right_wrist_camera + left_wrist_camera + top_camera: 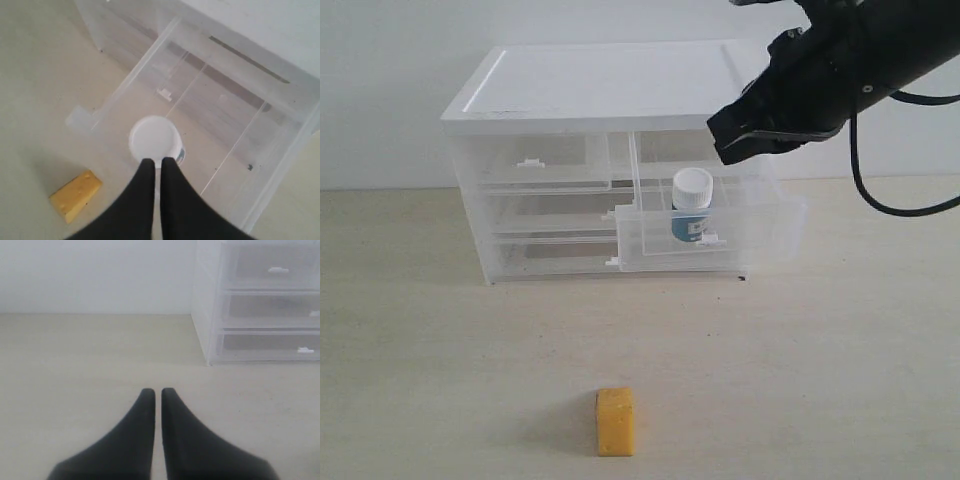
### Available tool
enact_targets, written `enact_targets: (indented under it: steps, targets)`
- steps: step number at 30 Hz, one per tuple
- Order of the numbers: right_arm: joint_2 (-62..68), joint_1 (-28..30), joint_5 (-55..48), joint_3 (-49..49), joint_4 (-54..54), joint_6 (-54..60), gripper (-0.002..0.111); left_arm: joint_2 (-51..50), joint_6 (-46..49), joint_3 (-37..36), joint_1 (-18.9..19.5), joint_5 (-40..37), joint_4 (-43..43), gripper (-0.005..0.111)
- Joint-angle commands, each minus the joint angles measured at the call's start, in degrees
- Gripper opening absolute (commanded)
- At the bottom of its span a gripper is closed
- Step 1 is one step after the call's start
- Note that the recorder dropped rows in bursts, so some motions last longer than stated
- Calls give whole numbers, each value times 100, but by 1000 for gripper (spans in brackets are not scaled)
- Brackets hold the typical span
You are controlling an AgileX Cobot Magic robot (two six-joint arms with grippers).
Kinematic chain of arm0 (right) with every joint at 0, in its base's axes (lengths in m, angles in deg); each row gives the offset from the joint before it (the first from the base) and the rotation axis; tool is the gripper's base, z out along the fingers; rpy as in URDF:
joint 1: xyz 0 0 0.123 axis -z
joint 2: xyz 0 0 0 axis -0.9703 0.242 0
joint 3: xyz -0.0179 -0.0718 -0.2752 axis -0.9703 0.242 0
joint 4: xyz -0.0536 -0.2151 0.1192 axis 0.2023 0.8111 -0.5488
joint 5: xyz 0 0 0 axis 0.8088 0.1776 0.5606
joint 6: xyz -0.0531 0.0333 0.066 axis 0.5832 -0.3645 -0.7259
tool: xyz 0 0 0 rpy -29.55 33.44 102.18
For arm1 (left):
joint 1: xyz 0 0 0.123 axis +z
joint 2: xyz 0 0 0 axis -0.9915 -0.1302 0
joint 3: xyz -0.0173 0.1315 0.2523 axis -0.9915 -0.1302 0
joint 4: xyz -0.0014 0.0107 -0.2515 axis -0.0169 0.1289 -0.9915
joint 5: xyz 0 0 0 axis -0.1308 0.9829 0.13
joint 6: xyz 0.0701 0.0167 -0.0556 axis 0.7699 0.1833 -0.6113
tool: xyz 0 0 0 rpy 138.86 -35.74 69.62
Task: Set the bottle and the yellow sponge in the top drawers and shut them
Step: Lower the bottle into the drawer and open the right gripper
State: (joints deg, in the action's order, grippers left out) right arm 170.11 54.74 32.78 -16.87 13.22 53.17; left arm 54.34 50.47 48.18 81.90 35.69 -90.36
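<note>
The black right gripper [724, 143] is shut and holds nothing. It hangs just above the small white-capped bottle [692, 203] in the open clear plastic top drawer [650, 248]. The black left gripper [158, 391] is shut too.

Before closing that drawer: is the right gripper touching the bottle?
Apart. Exterior view: the shut right gripper hangs higher than the bottle, clear drawer visible between them.
</note>
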Motion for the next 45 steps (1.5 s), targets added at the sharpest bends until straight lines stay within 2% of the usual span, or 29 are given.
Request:
enact_targets:
  steps: [1,6,16,26,35,45]
  targets:
    - [185,1,-76,-27,-271,435,0,15,-48,-20,10,40,9,4]
    - [521,1,120,-27,-999,1193,0,15,-48,-20,10,40,9,4]
    - [598,11,745,-27,-698,1250,0,15,-48,-20,10,14,9,4]
    - [598,11,688,-27,-601,1120,0,15,-48,-20,10,14,9,4]
    - [651,11,577,-27,-1025,1209,0,15,-48,-20,10,36,9,4]
    - [916,11,842,-27,-626,1164,0,15,-48,-20,10,24,9,4]
